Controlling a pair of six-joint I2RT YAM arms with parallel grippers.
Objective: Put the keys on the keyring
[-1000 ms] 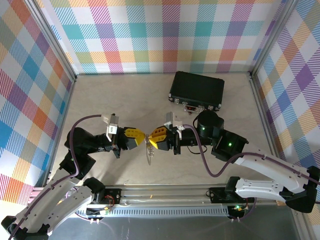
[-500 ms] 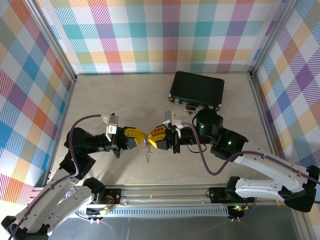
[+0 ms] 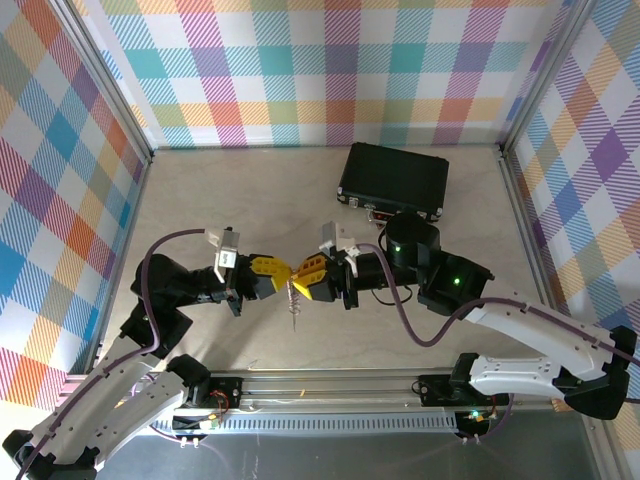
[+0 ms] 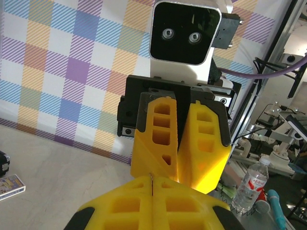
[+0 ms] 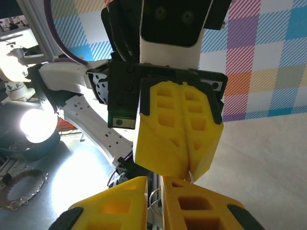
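Note:
In the top view my two yellow-fingered grippers meet tip to tip at mid-table, the left gripper (image 3: 283, 272) and the right gripper (image 3: 297, 279). The keyring (image 3: 295, 308) hangs below them as a thin silvery line, seen edge-on. In the left wrist view my left gripper (image 4: 152, 184) is shut, with a thin metal sliver pinched in its seam. In the right wrist view my right gripper (image 5: 154, 191) is nearly closed, and a wire loop of the keyring (image 5: 152, 197) sits in the narrow gap. I cannot pick out the keys apart from the ring.
A black case (image 3: 393, 180) lies at the back right, with a pinkish fitting (image 3: 383, 213) at its front edge. A metal rail (image 3: 330, 385) runs along the near edge. Plaid walls enclose the table on three sides.
My right gripper has moved a little left, closing on the left gripper's tips. The hanging metal, earlier a broader oval, now shows as a thin line. The left arm has stayed put.

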